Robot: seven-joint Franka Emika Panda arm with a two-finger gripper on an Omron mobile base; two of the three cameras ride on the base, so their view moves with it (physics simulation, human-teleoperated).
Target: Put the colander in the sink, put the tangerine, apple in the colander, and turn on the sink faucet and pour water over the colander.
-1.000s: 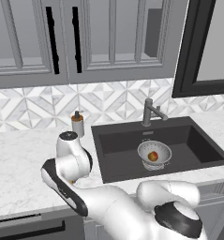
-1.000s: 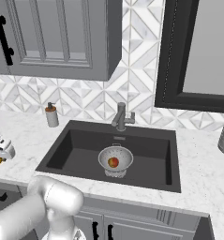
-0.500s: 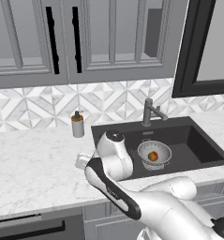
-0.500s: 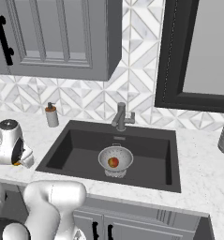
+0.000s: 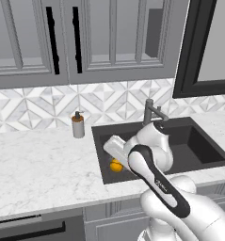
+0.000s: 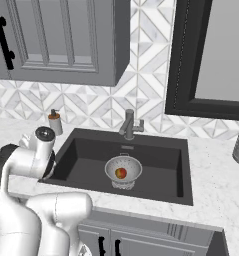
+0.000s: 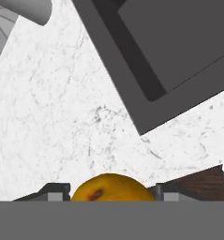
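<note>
The claw (image 7: 112, 191) is grasping the tangerine (image 7: 112, 187), which is sitting between its two fingertips in the hand view, above the white marble desk (image 7: 62, 122) near a corner of the sink (image 7: 179, 51). In the left base view the tangerine (image 5: 116, 165) is showing under the hand at the sink's (image 5: 203, 146) left part, whereas half a second ago the hand was hanging over the desk left of the basin and a second ago farther left still. The colander (image 6: 123, 170) is sitting in the sink (image 6: 161, 155) with the apple (image 6: 121, 173) inside it, unchanged, in front of the sink faucet (image 6: 128, 124).
</note>
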